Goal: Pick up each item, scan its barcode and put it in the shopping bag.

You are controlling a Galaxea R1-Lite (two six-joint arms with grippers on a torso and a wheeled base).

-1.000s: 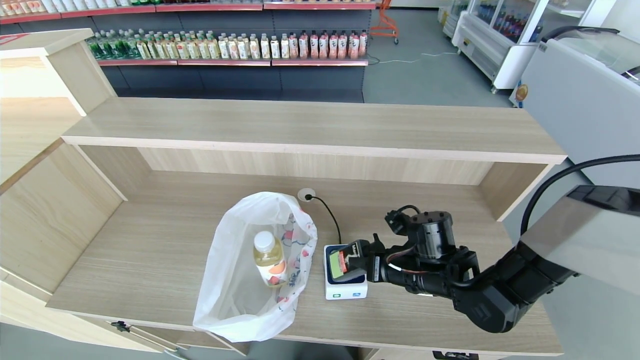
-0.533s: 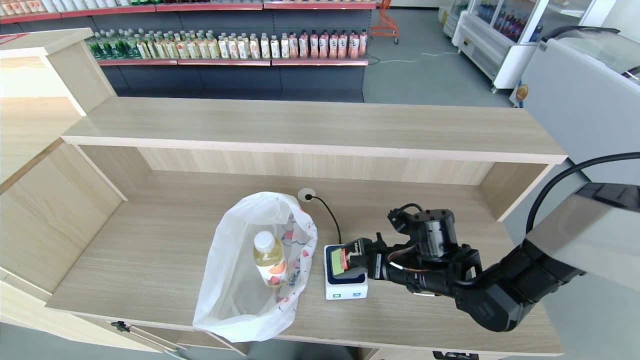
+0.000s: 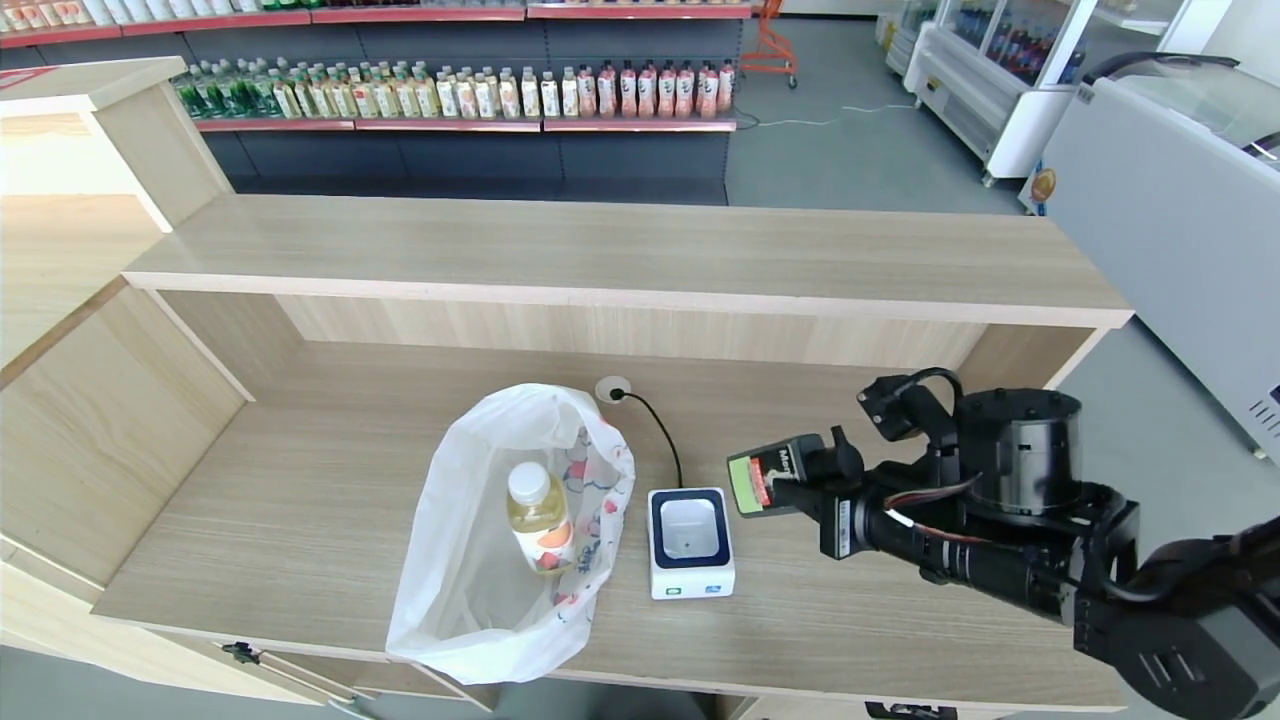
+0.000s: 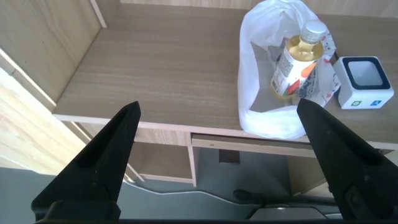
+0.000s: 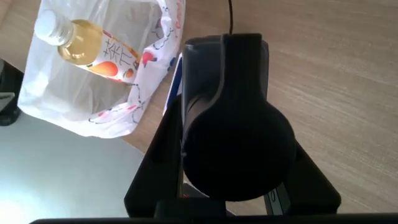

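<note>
My right gripper (image 3: 778, 478) is shut on a small dark pack (image 3: 752, 481) with a green and red end face, held in the air to the right of the scanner (image 3: 690, 541). From the right wrist the pack (image 5: 227, 106) looms dark, with the bag (image 5: 74, 93) beyond it. The white shopping bag (image 3: 500, 560) lies open on the counter with a tea bottle (image 3: 540, 515) inside. My left gripper (image 4: 219, 109) hangs open off the counter's front edge, looking at the bag (image 4: 261, 115), the bottle (image 4: 297, 59) and the scanner (image 4: 367, 81).
A black cable (image 3: 660, 425) runs from the scanner to a port (image 3: 611, 388) in the counter (image 3: 300, 500). A raised shelf (image 3: 620, 250) walls the back and wooden panels close both sides. Store shelves with bottles stand behind.
My right gripper has carried the pack up and to the right, off the scanner, whose face is now uncovered. The bag and bottle have not moved.
</note>
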